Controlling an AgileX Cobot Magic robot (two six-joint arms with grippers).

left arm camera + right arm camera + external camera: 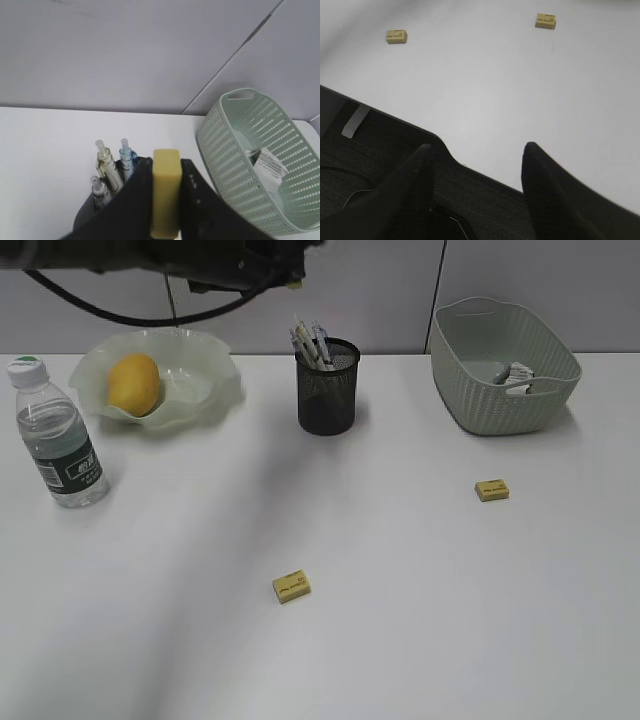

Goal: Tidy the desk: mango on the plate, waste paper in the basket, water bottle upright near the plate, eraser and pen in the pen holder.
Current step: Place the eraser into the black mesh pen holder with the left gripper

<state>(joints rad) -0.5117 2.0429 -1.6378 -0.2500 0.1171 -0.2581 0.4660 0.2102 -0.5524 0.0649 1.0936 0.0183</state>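
Pinched in your left gripper [165, 210], small yellow block eraser [165, 192] above black wire-mesh pen holder [92, 212] at seven o'clock; release off-centre and it misses; right gripper [477, 155] wide, empty.

The worktop [400, 640] is smooth matt white, the plate [205, 390] glossy translucent green plastic, the mango [133, 384] smooth-skinned, the water bottle [58, 435] clear shiny plastic with a paper-like label, the pen holder [327, 390] black wire mesh, the basket [500, 400] matt ribbed plastic, the waste paper [266, 162] crumpled.

White desk [400, 640], water bottle [58, 435], plate [200, 390], pen holder [327, 388], basket [500, 390], two yellow erasers [291, 586].
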